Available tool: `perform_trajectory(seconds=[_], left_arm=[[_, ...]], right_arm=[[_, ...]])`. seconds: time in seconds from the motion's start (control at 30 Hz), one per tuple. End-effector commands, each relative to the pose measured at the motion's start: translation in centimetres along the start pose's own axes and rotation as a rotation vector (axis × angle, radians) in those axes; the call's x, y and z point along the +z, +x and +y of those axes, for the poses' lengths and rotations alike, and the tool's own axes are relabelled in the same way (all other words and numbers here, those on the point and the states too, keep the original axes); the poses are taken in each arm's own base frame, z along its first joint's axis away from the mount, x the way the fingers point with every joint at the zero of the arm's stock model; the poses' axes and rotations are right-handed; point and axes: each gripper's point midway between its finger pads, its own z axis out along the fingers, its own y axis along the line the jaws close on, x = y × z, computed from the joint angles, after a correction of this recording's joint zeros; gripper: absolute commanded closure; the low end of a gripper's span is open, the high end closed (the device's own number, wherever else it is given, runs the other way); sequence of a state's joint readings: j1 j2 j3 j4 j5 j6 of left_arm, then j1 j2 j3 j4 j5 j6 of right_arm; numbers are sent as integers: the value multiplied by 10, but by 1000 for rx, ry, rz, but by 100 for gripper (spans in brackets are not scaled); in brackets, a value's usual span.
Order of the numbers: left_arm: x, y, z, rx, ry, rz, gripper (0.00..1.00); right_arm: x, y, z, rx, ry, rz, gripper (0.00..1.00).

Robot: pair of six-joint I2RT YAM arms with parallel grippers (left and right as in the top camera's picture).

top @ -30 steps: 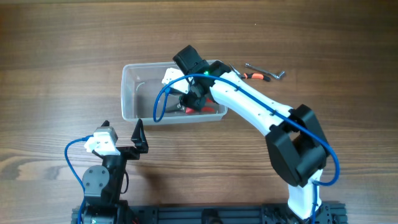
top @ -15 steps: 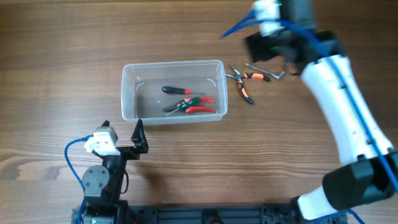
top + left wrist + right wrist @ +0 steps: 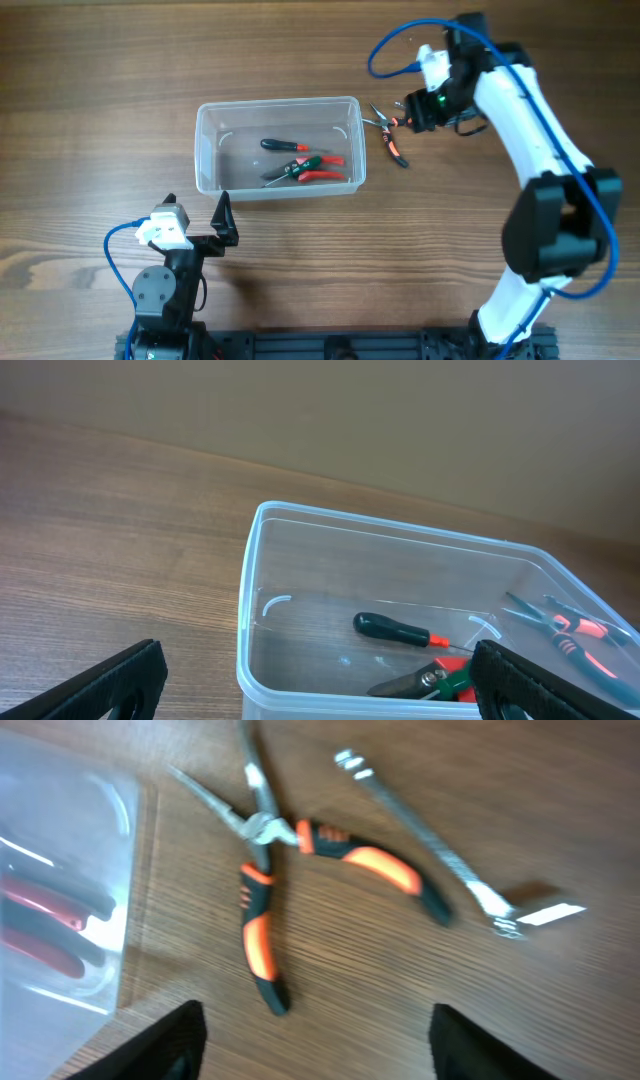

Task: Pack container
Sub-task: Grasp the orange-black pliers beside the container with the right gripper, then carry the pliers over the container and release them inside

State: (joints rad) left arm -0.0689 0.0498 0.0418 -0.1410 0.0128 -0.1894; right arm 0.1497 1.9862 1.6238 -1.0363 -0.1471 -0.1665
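Note:
The clear plastic container [image 3: 207,170] sits at the table's middle. It holds a black-handled screwdriver, a green-handled screwdriver and red-handled pliers [image 3: 305,170]. The left wrist view shows the container [image 3: 250,610], the screwdrivers [image 3: 395,629] and the red-handled pliers. Orange-and-black pliers [image 3: 392,139] lie on the table just right of the container, with a metal wrench [image 3: 430,838] beside them. My right gripper [image 3: 414,111] is open and empty, hovering above the pliers [image 3: 262,930]; its fingers [image 3: 320,1040] are spread wide. My left gripper [image 3: 197,214] is open and empty in front of the container [image 3: 320,695].
Bare wooden table surrounds the container on most sides. The left arm's base stands at the front left edge. The right arm reaches from the front right across to the back right.
My right gripper has left the container, swung out to the right and come down over the pliers. The red-handled pliers now lie in the container. The left arm has not moved.

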Motion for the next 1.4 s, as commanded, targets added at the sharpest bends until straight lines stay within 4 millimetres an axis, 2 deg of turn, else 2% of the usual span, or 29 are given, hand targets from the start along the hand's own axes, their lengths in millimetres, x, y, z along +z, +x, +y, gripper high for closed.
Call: perform_trajectory(seconds=[0.0, 0.2, 0.33, 0.5, 0.63, 0.73, 0.83, 0.9, 0.97, 1.03, 1.2, 1.23, 1.27, 1.3, 1.37], left_arm=[[1, 2, 3, -10, -10, 6, 0], [1, 2, 3, -10, -10, 6, 0], [1, 2, 3, -10, -10, 6, 0], [1, 2, 3, -10, -10, 6, 0], [1, 2, 3, -10, -10, 6, 0], [1, 2, 3, -10, -10, 6, 0], [1, 2, 3, -10, -10, 6, 0], [1, 2, 3, -10, -10, 6, 0], [1, 2, 3, -10, -10, 6, 0], [1, 2, 3, -10, -10, 6, 0], [1, 2, 3, -10, -10, 6, 0], [1, 2, 3, -10, -10, 6, 0], [1, 2, 3, -10, -10, 6, 0], [1, 2, 3, -10, -10, 6, 0], [1, 2, 3, -10, -10, 6, 0]], right_arm=[[37, 11, 20, -1, -55, 94, 36], [75, 28, 20, 53, -65, 199, 52], [87, 36, 19, 64, -68, 238, 53], [95, 44, 19, 81, -67, 254, 55], [101, 52, 19, 79, -57, 266, 74], [103, 55, 19, 83, -57, 276, 94], [99, 52, 19, 81, -56, 265, 96], [90, 44, 17, 78, -41, 234, 96], [70, 30, 17, 74, -33, 182, 96], [36, 8, 19, 81, -24, 98, 96], [-73, -41, 46, 5, -12, -195, 96], [-103, -53, 59, -41, -16, -288, 96], [-124, -60, 71, -90, -20, -359, 96], [-142, -66, 87, -168, -32, -425, 96], [-166, -70, 120, -349, -51, -517, 96]])
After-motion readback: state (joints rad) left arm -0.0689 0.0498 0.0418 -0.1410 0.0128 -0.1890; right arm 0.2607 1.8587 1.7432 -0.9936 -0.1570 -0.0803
